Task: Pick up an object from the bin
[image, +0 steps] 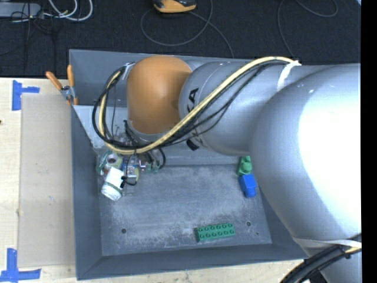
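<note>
So the thing closest to the jaws is a small white cylinder-ish piece (112, 188), sitting at the left side of the grey bin (87, 229), close to the left wall and about halfway up the floor. Its long axis looks tilted: the upper end goes up and slightly right, into the hardware at the tip of the arm, and the rounded lower end points down-left toward the near-left corner. It's touching or very nearly touching the jaws, right at their lower-left edge, but honestly I can't tell if they're clenched on it or released, too much clutter there to see. There's also a little green bit (106, 161) just above the white piece, and I can't say whether that's a loose thing or part of the robot.

Right above all that is the orange cover (154, 93) on the wrist, with black and yellow cables (177, 122) looping round it. The big silver arm (306, 146) comes in from the right, and the only writing I can read is a black "A" (191, 102) on its housing.

Rest of the bin: a blue piece (249, 186) with a green piece (244, 165) touching its top end, well over to the right beside the arm, and a flat green studded brick (215, 232) lying near the front wall, long side running left-right
</note>
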